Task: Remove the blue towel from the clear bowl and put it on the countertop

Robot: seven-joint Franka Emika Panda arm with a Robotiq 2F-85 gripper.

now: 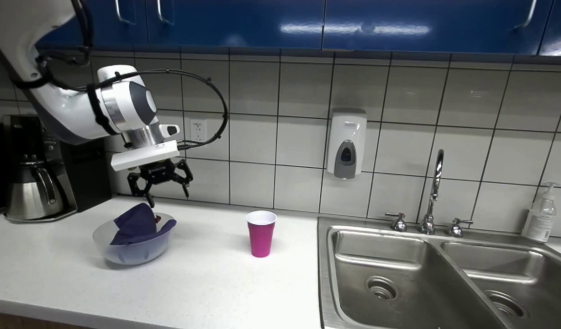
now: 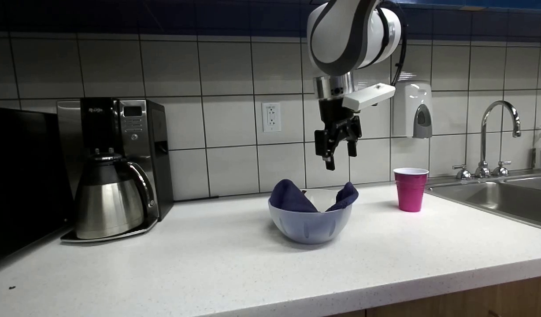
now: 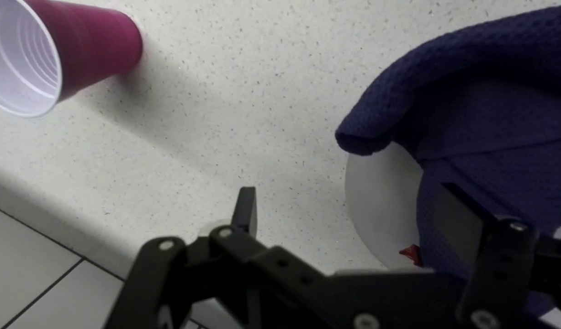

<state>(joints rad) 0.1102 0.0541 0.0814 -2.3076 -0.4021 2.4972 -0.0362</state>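
- Here the black two-fingered tool is held up in the air, its jaws set wide apart, and nothing is gripped between them.
- Below the tool, there it is: the dark blue folded cloth towel, cradled in the translucent round bowl, and in an exterior view a clear gap is left under the tool.
- One fold is raised in a peak above the bowl's rim; the other end is laid over the rim.
- In the wrist view, the towel is crossed by one jaw, while the other is seen against the white speckled worktop.
- Also beneath the tool, a small red thing is spotted inside the bowl, just beside the towel; what it is cannot be made out.
- Right of the tool in both exterior views, a magenta plastic cup, white inside, is stood upright on the worktop, well apart from the bowl.
- Farther from the tool, past the cup, a stainless-steel double sink is set into the worktop, with a curved chrome tap mounted behind it.
- Left of the tool in both exterior views, a black-and-silver coffee maker is parked, a steel carafe seated in it.
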